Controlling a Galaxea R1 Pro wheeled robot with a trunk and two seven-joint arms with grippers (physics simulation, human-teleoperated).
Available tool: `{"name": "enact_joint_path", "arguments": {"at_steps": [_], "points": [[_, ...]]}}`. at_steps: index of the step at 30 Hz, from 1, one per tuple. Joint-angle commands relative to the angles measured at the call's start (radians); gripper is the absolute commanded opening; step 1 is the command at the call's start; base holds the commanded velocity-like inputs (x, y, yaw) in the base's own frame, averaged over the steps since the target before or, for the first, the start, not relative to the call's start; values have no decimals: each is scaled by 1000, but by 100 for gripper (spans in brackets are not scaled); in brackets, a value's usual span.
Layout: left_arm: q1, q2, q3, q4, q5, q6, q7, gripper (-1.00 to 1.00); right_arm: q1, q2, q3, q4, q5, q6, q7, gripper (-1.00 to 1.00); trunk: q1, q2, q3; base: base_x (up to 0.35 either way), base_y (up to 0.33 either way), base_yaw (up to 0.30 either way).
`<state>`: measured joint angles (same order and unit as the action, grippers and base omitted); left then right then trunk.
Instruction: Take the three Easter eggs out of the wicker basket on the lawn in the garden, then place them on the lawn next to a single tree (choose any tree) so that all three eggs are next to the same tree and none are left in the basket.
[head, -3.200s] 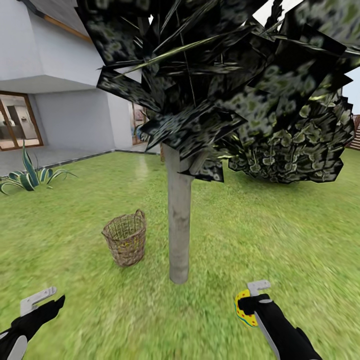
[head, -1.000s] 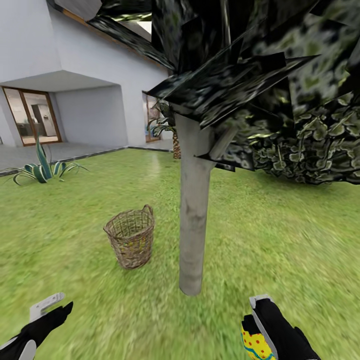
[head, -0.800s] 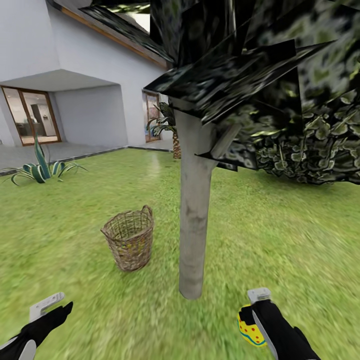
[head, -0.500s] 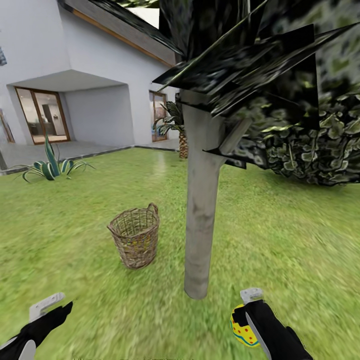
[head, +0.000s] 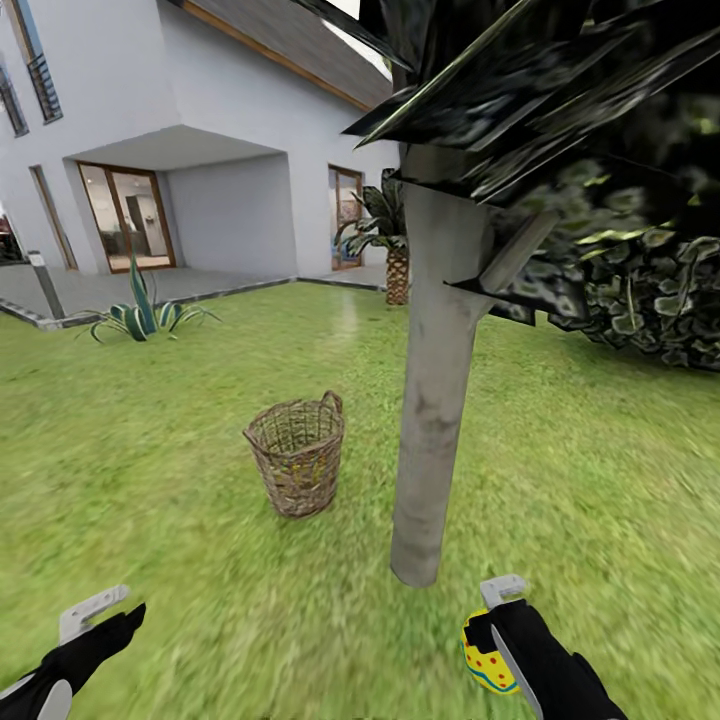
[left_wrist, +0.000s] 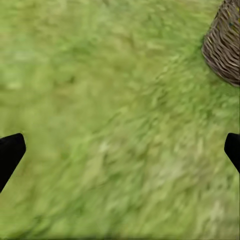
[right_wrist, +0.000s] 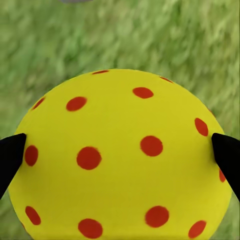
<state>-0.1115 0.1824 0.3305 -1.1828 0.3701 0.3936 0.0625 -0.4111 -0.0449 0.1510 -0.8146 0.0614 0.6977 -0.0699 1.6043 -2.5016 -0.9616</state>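
Observation:
A yellow Easter egg (head: 481, 655) with red dots and a blue zigzag sits in my right gripper (head: 490, 640), low over the lawn (head: 150, 480) just short of the tree's pale trunk (head: 432, 400). From the right wrist, the egg (right_wrist: 120, 160) spans the gap between both black fingertips of the right gripper (right_wrist: 120, 150). The wicker basket (head: 297, 455) stands upright on the grass left of the trunk, a little yellow showing through its weave. My left gripper (head: 100, 620) hangs open over bare grass. From the left wrist, the left gripper (left_wrist: 120, 150) is empty, with the basket (left_wrist: 225, 47) at the picture's edge.
Dark leaf cards (head: 560, 90) hang overhead around the trunk. A white house (head: 230, 130) with glass doors and grey paving (head: 80, 290) lies behind. A spiky plant (head: 140, 315), a palm (head: 395, 250) and a leafy bush (head: 650, 300) stand farther off.
The whole view has shifted as the camera moved, so tree and basket sit further right and look nearer. My right gripper stays shut on the egg; my left gripper stays open.

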Motion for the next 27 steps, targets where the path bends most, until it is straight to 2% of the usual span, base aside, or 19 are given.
{"name": "enact_joint_path", "arguments": {"at_steps": [1, 10, 27], "points": [[0, 0, -1, -1, 10, 5, 7, 100, 0, -1, 4, -2, 6, 6, -1, -100, 0, -1, -5, 0, 0, 134], [0, -13, -1, 6, 10, 5, 8, 100, 0, -4, 0, -13, 6, 6, -1, -100, 4, -3, -40, 0, 0, 115], [0, -14, -1, 6, 10, 5, 7, 100, -1, -10, -1, -14, 7, 3, -2, -100, 12, -7, -106, 0, 0, 82]]}}
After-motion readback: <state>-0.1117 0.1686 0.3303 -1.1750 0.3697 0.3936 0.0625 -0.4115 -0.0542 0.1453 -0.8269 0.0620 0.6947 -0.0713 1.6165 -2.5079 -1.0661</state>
